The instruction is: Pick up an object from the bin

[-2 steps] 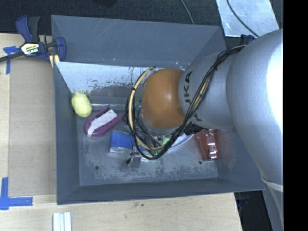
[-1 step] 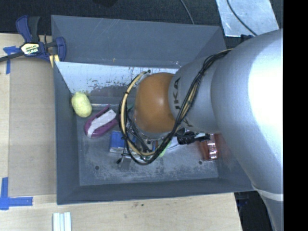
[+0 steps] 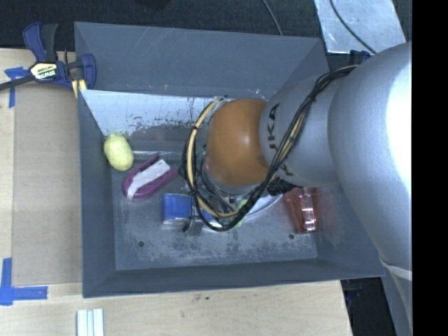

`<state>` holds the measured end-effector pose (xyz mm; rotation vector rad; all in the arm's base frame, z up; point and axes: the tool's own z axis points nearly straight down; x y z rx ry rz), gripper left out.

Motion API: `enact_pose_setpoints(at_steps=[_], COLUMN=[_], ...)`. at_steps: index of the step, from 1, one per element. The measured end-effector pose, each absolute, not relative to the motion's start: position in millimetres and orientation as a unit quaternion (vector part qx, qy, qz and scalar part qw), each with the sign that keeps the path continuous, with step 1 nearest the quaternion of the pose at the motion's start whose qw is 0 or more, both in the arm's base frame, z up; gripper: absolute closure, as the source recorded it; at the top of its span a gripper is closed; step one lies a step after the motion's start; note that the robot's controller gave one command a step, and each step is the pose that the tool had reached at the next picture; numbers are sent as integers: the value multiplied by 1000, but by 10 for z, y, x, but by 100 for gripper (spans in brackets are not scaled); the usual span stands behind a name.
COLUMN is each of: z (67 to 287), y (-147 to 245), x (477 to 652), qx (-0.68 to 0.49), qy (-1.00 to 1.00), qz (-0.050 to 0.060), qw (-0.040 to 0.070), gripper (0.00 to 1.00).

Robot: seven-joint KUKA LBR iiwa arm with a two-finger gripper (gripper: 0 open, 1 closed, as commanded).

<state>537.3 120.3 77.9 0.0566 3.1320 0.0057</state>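
My gripper [image 3: 191, 225] is down near the bin floor, left of centre, mostly hidden under the arm's wrist. Its dark end shows at the lower right corner of a small blue block [image 3: 175, 207], touching or nearly touching it. Up and to the left of the block lies a purple and white curved thing [image 3: 148, 178]. A yellow-green lemon-shaped thing [image 3: 119, 152] rests further left, by the bin's left wall.
A clear reddish packet [image 3: 302, 211] lies at the right of the bin floor. A white flat thing [image 3: 270, 202] pokes out from under the arm beside it. The arm with its orange cover and cables hides the middle of the bin.
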Motion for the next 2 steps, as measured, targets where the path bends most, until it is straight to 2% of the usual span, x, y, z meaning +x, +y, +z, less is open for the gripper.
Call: enact_pose_setpoints(at_steps=[1,2], z=[779,1100], y=[1203,1196], x=[5373,5343], qx=[18,19], qy=[1000,1000], qz=[2,1], qw=[5,0], gripper=[100,100])
